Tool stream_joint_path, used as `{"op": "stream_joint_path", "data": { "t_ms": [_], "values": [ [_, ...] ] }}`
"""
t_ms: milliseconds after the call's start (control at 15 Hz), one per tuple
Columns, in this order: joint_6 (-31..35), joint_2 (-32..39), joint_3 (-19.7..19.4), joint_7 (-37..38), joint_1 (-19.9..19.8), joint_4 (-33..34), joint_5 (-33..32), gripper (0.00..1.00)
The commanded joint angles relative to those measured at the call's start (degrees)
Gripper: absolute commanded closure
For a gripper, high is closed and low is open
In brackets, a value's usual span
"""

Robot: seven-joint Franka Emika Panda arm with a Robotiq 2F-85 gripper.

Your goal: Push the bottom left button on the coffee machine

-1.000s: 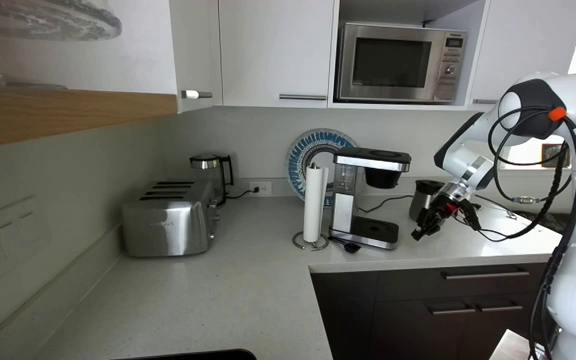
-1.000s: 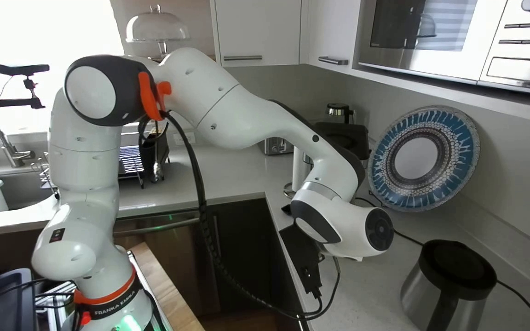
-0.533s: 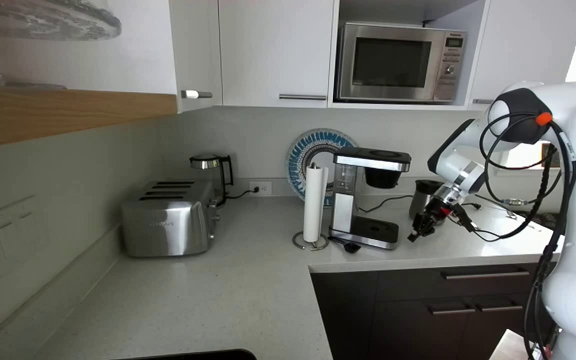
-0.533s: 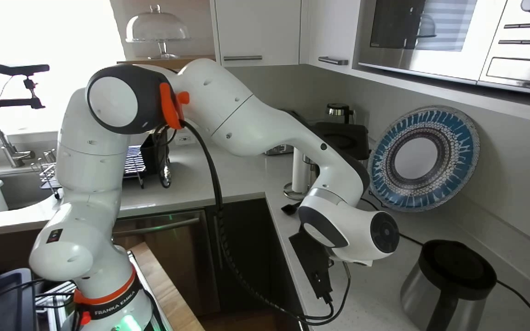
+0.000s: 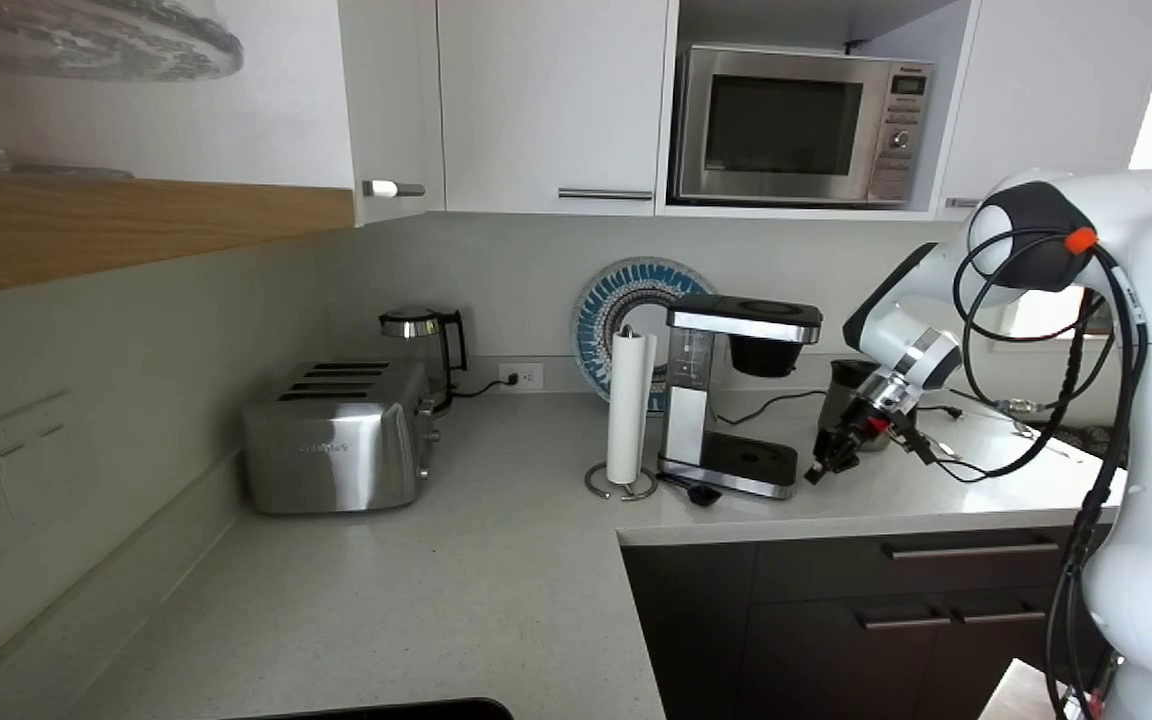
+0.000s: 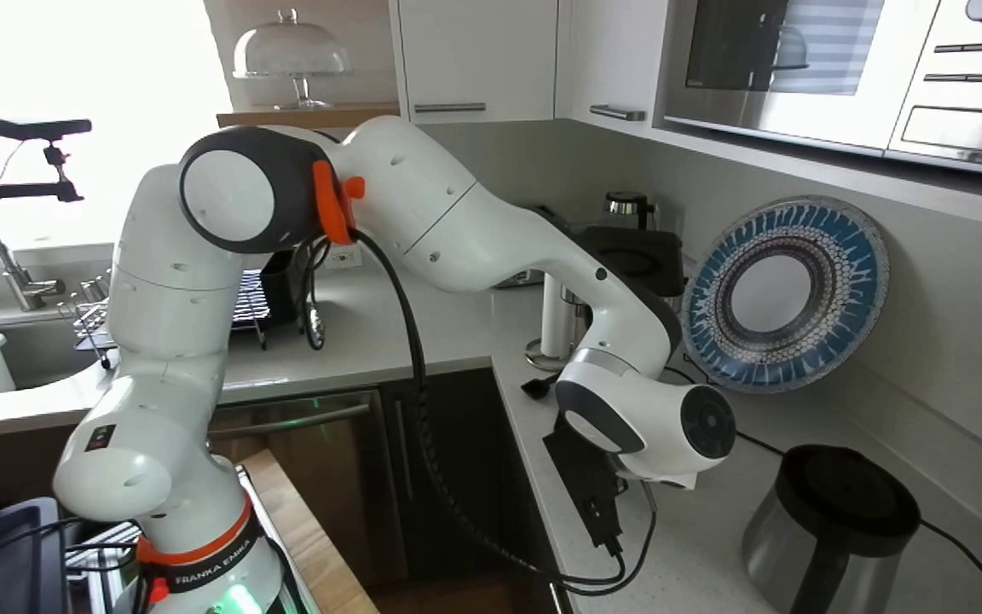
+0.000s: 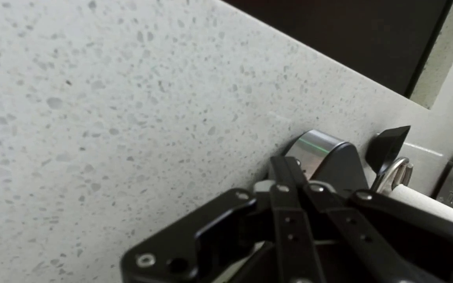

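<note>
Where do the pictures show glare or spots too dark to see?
In an exterior view, the window is washed out to white; in the wrist view, a green glint streaks the coffee machine along its chrome edge, while the hand is near-black lower down.

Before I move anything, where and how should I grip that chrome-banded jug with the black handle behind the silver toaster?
Probably the upright bar of its black handle, coming from the right in an exterior view: the handle juts that way from the standing chrome-banded jug, while the silver toaster stands in front.
</note>
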Motion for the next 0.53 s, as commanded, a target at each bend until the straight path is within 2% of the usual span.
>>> {"op": "stream_joint_path", "data": {
  "t_ms": [0,467],
  "values": [
    [1.76,1.09,1.09,2.31,-0.9,0.88,1.36,1.0],
    [2.72,1.63,1.64,4.48,-1.03,0.96,1.71,1.0]
  ]
}}
